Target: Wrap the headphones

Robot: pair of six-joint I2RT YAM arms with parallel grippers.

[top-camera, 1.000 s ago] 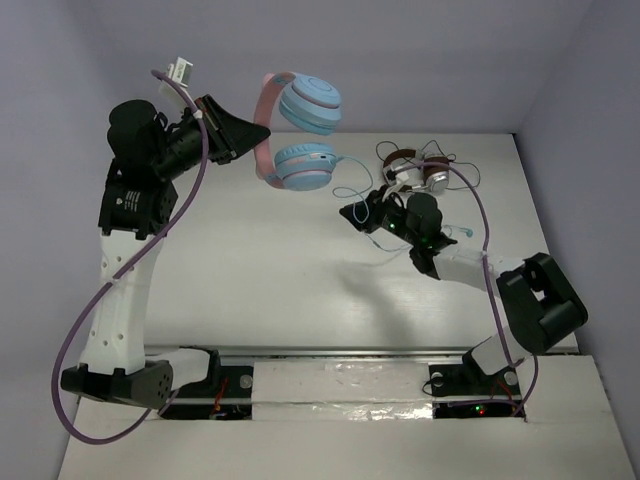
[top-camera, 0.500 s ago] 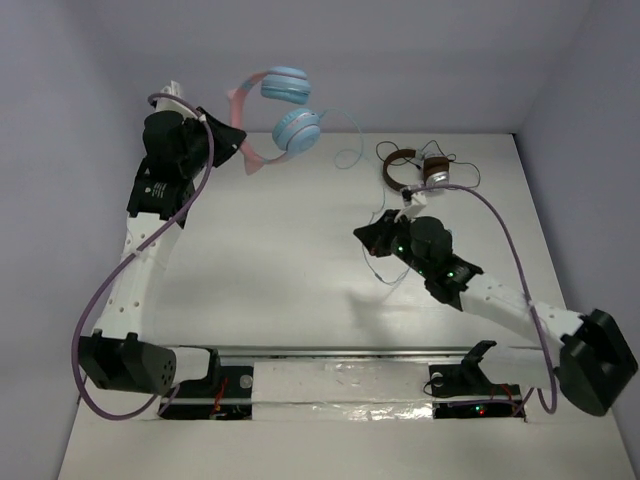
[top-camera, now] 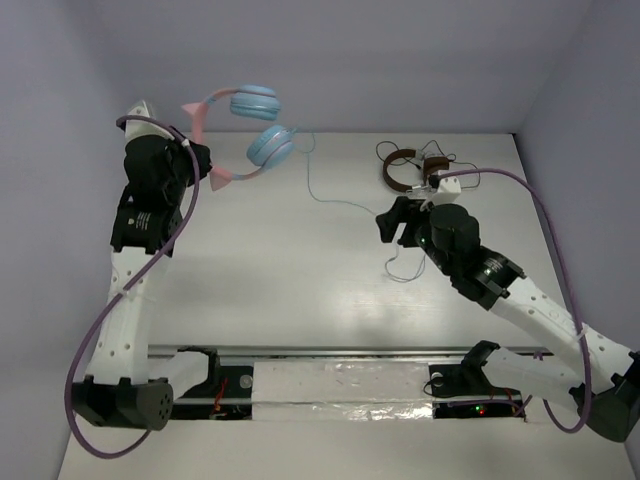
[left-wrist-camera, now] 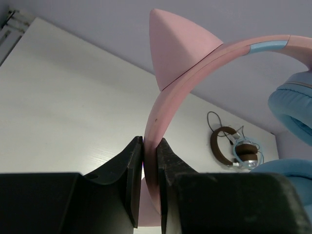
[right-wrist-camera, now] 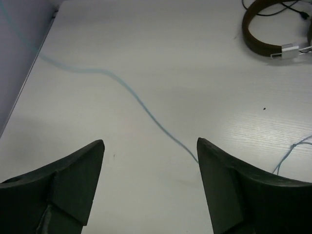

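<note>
The headphones [top-camera: 262, 122] hang in the air at the far left, with light blue ear cups and a pink cat-ear headband [left-wrist-camera: 195, 53]. My left gripper [top-camera: 203, 158] is shut on that headband, and the band is pinched between the jaws of the left gripper [left-wrist-camera: 149, 142]. The thin pale-blue cable [top-camera: 340, 200] drops from a cup and trails over the table to my right gripper [top-camera: 395, 220]. In the right wrist view the right gripper [right-wrist-camera: 150, 148] stands open high over the table, holding nothing. The cable [right-wrist-camera: 126, 87] runs between its fingers and passes under the right one.
Smaller brown-and-silver headphones [top-camera: 405, 170] with a dark tangled cable lie at the back right, just beyond the right gripper, and show as brown headphones [right-wrist-camera: 273, 34] in the right wrist view. Walls close the table at the back and on both sides.
The left arm has swung the headphones leftward, drawing the cable out across the table. The right gripper has opened and let go of the cable, and its arm has stretched out.
</note>
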